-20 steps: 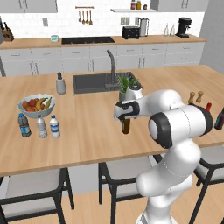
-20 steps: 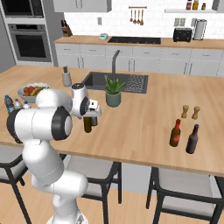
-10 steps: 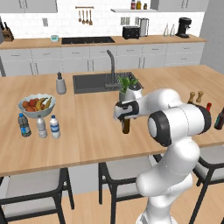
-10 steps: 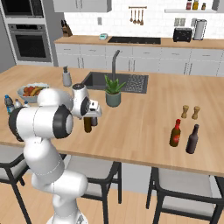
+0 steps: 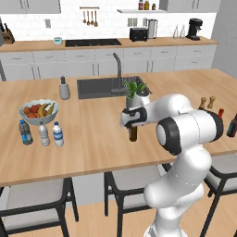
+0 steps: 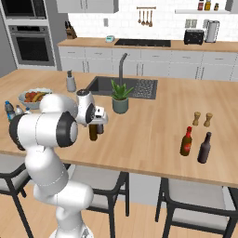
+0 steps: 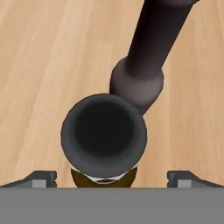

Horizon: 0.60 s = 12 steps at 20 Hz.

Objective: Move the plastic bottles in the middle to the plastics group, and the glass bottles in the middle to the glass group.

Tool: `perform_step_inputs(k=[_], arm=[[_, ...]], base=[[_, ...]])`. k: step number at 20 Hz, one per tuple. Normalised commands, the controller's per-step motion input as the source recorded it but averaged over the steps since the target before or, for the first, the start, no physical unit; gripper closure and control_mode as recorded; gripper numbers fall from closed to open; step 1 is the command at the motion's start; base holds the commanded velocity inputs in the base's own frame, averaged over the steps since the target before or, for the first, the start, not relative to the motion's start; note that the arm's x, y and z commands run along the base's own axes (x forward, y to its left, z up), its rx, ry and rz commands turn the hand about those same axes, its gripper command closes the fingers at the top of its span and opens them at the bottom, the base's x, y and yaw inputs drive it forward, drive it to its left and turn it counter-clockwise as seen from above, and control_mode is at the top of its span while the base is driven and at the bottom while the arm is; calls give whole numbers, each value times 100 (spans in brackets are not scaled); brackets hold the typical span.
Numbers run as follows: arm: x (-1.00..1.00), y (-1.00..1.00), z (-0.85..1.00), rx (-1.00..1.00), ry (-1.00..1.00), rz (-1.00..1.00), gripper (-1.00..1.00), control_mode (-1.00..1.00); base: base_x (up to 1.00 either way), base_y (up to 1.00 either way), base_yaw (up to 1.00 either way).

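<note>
Your gripper (image 7: 112, 177) hangs straight over the amber-brown bottle (image 7: 104, 140), jaws spread wide, one finger tip at each lower corner of the hand view and neither touching glass. Nothing is gripped. You look right down onto that bottle's dark round mouth, dead centre between the tips. The darker maroon bottle (image 7: 146, 57) stands at 1 o'clock from it in the hand view, just beside it; whether the two touch, you cannot tell.

From the left base view, your gripper (image 5: 133, 121) sits over the amber-brown bottle (image 5: 133, 133) on the wooden island counter (image 5: 92, 139), with the potted plant (image 5: 137, 95) close behind it at 12 o'clock. In the right base view the same bottle (image 6: 93, 132) shows under the hand, with the second bottle just at its 3 o'clock side, mostly hidden.

The plastics group stands far off at 9 o'clock in the left base view: dark-blue-labelled bottle (image 5: 25, 132), pale grey-labelled bottle (image 5: 43, 134), and the bright-blue-labelled water bottle (image 5: 58, 134) next to them, all in a row in front of the fruit bowl (image 5: 39, 111).

The glass group shows best in the right base view, well apart at 3 o'clock: red-capped brown bottle (image 6: 186, 141) and near-black bottle (image 6: 204, 148) side by side, with two wooden shakers (image 6: 202, 119) behind them.
</note>
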Motion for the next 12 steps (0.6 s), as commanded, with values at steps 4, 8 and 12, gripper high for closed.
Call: perform_step_inputs(k=[4, 8, 12], arm=[[5, 0, -3, 0, -2, 1, -100, -100], [11, 0, -5, 0, 0, 0, -100, -100], [14, 0, 0, 0, 0, 0, -100, -100]], base=[[0, 0, 0], [0, 0, 0], [0, 0, 0]])
